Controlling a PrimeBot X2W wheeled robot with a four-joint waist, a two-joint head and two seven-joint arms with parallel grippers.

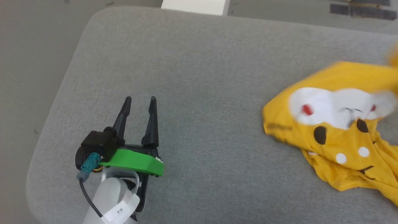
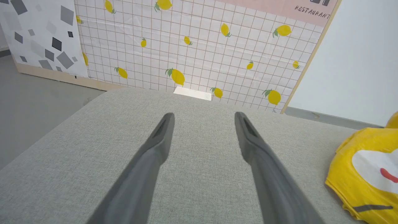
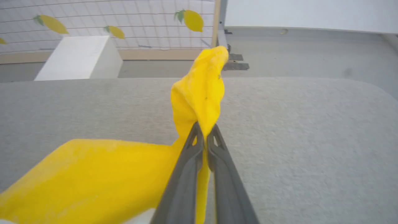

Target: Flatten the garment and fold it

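1. Lying crumpled by the right edge of the grey fabric cushion [image 1: 199,77], the yellow T-shirt [image 1: 339,140] is showing its print upward: white patches, red dots, black spots. Its outline is blurring slightly in the head view.
2. The right gripper [image 3: 205,126] is pinching a yellow fold of the T-shirt, its fingers nearly together with cloth between them. The fold is standing up past the tips, and the rest of the cloth is trailing off toward that wrist view's lower left.
3. The left gripper [image 1: 140,99] is hovering over the cushion's near-left part, its fingers spread wide and holding nothing. They are pointing toward the far edge.
4. The T-shirt is lying to the right of the left fingers, well apart from them, with bare cushion stretching between. Its nearest part is the heap's left border, which is bearing a dark stripe.
5. The heap's long axis is running roughly from left to right, slanting nearer toward the right edge, across the direction of the left fingers.
6. The right arm is plainly nearer. Spreading the T-shirt is probably calling for the left arm to cross rightward to that left border.
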